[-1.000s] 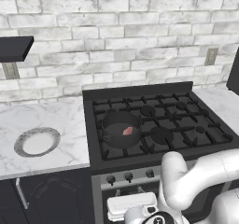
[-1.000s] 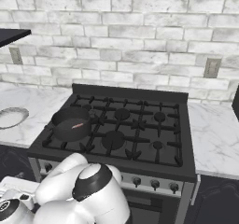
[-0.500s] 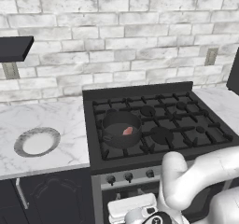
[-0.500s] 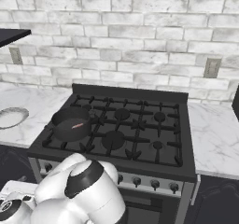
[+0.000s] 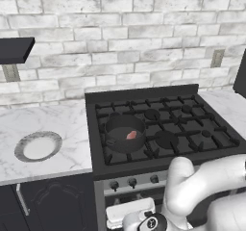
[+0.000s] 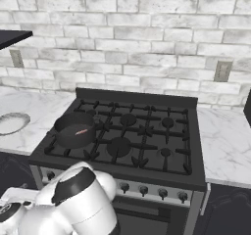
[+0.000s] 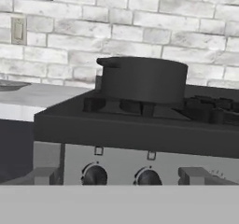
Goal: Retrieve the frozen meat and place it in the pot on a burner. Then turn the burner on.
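Observation:
The dark grey pot (image 5: 120,129) stands on the front left burner of the black stove (image 5: 144,166). The reddish-pink frozen meat (image 5: 131,135) lies flat inside it, also seen from the right (image 6: 81,131) within the pot (image 6: 68,137). My gripper (image 5: 129,214) hangs low in front of the stove's front panel, below the knobs (image 5: 132,182). In the hand view my gripper (image 7: 119,177) is open with nothing between its widely spread fingertips (image 7: 43,174). It faces two knobs (image 7: 94,175), with the pot (image 7: 142,80) above them; the meat is hidden by the pot wall there.
A shallow grey-rimmed white dish (image 5: 20,148) sits on the marble counter (image 5: 57,124) left of the stove. More counter (image 6: 225,141) lies to the right. A brick wall with outlets (image 6: 222,71) stands behind. The row of knobs (image 6: 143,190) runs along the stove front.
The arm's elbow has drifted slightly left, low in front of the stove. The pot and meat have not moved.

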Controlling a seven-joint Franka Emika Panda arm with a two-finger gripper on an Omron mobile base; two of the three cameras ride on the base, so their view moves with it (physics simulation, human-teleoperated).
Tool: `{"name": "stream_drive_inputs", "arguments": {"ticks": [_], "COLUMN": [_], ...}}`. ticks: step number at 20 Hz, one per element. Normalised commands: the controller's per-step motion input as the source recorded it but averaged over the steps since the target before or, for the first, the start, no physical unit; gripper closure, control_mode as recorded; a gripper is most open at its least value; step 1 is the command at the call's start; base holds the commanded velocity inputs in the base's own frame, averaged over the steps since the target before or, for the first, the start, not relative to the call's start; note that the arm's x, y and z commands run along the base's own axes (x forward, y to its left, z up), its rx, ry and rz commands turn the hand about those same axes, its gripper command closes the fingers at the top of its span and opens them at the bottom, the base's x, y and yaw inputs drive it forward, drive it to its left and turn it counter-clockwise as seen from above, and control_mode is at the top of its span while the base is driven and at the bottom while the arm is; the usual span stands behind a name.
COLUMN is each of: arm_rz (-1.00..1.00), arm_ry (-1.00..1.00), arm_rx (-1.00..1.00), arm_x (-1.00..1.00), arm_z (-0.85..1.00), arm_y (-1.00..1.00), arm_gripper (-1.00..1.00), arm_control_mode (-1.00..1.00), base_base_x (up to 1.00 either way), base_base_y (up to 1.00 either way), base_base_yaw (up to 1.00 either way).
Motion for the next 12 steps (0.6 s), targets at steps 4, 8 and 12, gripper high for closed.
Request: {"name": "stream_drive_inputs", "arguments": {"ticks": [4,8,12], "arm_rz": [-0.22,-0.25,-0.06], "arm_ry": [0.00,0.00,0.02], "arm_rx": [0.05,0.06,0.07], "arm_x": [-0.06,-0.14,-0.15], "arm_z": [-0.23,-0.19,-0.16], "arm_y": [0.11,0.07,0.28], "arm_gripper": [-1.00,-1.00,-1.00], "arm_control_mode": [-1.00,-1.00,-1.00], "base_base_x": [0.00,0.00,0.00], "base_base_y": [0.00,0.00,0.00], "base_base_yaw": [0.00,0.00,0.00]}}
